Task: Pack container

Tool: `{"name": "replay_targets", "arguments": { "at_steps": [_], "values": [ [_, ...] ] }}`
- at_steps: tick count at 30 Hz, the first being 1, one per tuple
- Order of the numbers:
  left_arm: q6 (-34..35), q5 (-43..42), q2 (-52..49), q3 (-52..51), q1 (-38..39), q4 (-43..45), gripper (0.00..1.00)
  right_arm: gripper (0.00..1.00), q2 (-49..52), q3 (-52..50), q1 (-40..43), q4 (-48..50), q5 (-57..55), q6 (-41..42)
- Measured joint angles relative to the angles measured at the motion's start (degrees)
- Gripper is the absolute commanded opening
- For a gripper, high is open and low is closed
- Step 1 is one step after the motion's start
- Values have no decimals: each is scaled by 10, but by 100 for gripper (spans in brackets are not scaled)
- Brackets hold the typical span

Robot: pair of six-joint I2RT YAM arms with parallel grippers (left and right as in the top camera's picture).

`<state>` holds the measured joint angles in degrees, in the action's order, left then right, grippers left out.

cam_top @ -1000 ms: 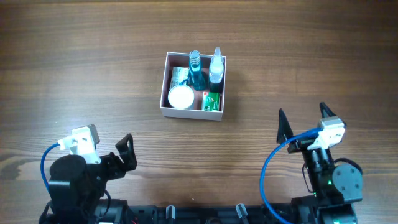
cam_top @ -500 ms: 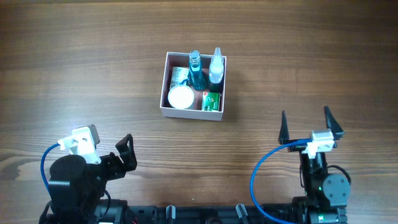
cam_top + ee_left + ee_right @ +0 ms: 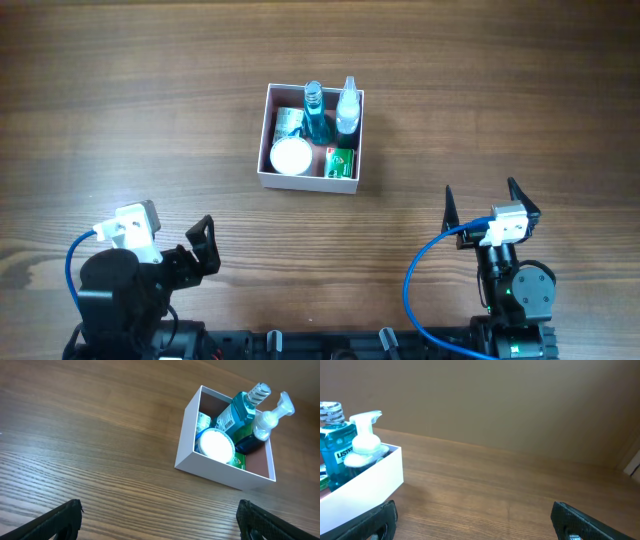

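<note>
Left jaws: wide apart, holding nothing, low at the desk's near left edge.
Right jaws: wide apart, empty, near right of the desk.
Container: mid-desk, well apart from both arms.
Inside: blue bottle, clear pump bottle, white-lidded jar, green packet.

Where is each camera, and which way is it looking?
Overhead: above the table, looking straight down at the container, left gripper and right gripper.
Left wrist: on the left arm, looking down over the table at the container; its fingertips show.
Right wrist: low on the right arm, looking across; its fingertips show.
All three see the container.
</note>
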<state>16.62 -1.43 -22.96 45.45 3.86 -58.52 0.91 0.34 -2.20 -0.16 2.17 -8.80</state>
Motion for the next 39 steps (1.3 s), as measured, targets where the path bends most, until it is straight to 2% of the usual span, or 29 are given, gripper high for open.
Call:
{"name": "replay_targets", "arguments": {
  "at_steps": [17, 20, 26, 31, 39],
  "values": [
    [0, 0, 0, 0, 0, 0, 100, 100, 0, 0, 0, 0, 0, 0],
    [0, 1, 1, 0, -2, -22, 100, 100, 0, 0, 0, 0, 0, 0],
    [0, 3, 69, -18, -30, -25, 100, 100, 0, 0, 0, 0, 0, 0],
    [0, 14, 151, -97, -50, 59, 100, 100, 0, 0, 0, 0, 0, 2],
    [-4, 28, 190, -296, -70, 347, 100, 100, 0, 0, 0, 0, 0, 2]
  ]
}}
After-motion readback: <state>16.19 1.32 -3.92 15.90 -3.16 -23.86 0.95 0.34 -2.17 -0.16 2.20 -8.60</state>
